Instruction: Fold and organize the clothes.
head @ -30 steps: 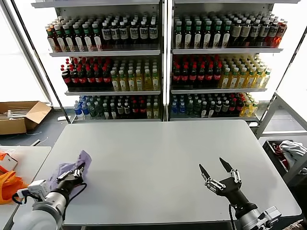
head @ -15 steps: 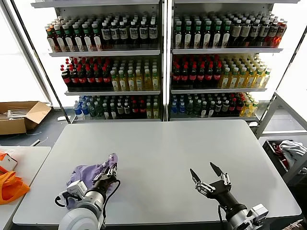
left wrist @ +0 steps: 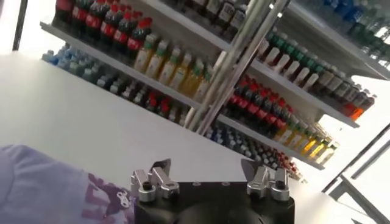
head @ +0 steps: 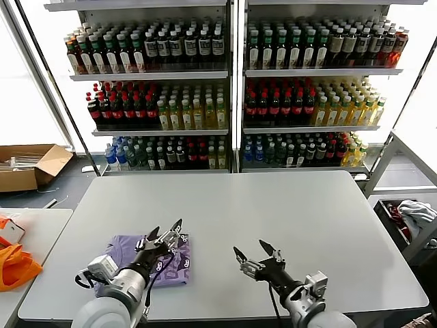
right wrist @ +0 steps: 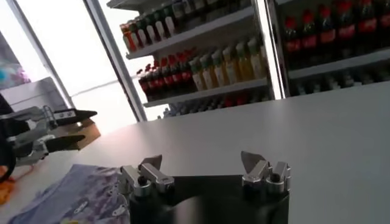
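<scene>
The lavender T-shirt (head: 176,266) lies in a flat bundle on the grey table (head: 273,205) near the front left, with dark print showing. My left gripper (head: 167,231) is open and empty, hovering well above the shirt. In the left wrist view the gripper (left wrist: 206,167) has its fingers spread, with the shirt (left wrist: 42,189) beside it. My right gripper (head: 251,251) is open and empty, low over the table to the right of the shirt. In the right wrist view the gripper (right wrist: 201,159) is open, facing the shirt (right wrist: 79,195) and the left gripper (right wrist: 61,129).
Bottle shelves (head: 232,89) stand behind the table. Bright orange fabric (head: 13,263) lies on a side table at the left. A cardboard box (head: 27,164) sits on the floor. A bin with white-grey cloth (head: 413,213) is at the right.
My left gripper carried the shirt from the table's left edge to the right, then let go and opened. My right gripper moved left toward the shirt.
</scene>
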Available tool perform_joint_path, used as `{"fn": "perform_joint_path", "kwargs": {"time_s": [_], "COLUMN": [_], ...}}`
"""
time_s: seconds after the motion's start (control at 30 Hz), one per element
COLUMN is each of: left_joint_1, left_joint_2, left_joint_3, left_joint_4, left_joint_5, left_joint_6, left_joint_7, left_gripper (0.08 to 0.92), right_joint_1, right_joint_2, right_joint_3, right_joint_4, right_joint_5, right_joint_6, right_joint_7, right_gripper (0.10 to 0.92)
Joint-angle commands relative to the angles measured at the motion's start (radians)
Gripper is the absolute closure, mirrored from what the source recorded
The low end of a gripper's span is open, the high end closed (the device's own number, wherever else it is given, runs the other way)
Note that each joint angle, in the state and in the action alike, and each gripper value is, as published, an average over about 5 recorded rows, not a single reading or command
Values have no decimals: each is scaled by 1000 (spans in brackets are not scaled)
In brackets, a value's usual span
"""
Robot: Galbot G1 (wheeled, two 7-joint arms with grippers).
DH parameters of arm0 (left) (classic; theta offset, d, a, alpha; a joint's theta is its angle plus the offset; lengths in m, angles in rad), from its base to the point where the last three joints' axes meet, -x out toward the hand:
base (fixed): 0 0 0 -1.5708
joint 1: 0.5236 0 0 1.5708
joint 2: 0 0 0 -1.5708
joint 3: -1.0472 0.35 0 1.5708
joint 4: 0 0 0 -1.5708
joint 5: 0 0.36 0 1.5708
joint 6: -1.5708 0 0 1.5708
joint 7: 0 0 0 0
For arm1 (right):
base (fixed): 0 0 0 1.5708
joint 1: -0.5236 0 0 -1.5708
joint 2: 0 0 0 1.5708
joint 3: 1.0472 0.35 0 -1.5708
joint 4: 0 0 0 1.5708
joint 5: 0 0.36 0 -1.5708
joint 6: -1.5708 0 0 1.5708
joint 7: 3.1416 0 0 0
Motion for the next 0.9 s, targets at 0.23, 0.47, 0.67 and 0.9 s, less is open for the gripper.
{"fn": "perform_joint_path", "kwargs": {"time_s": [0.23,0.47,0.67,0.9], "left_joint_1": [50,52,51,52], "left_joint_2": [136,119,123,121], "left_joint_3": [-296,-291,-298,-297], "left_joint_4": [91,86,89,88], "left_joint_5": [182,179,165,154], "left_joint_6": [-9,-7,-4,1], "left_joint_7": [241,229,211,197], "left_gripper": [178,177,177,177], "right_joint_1": [396,440,432,400], "right_joint_2": [137,170,158,150], "right_joint_3": [-431,-461,-451,-426], "right_joint_4": [-369,-431,-414,-378], "right_joint_5": [100,85,88,74], "right_joint_6": [-126,-126,-126,-126], "right_joint_7": [125,128,122,110], "right_gripper": [203,215,361,569]}}
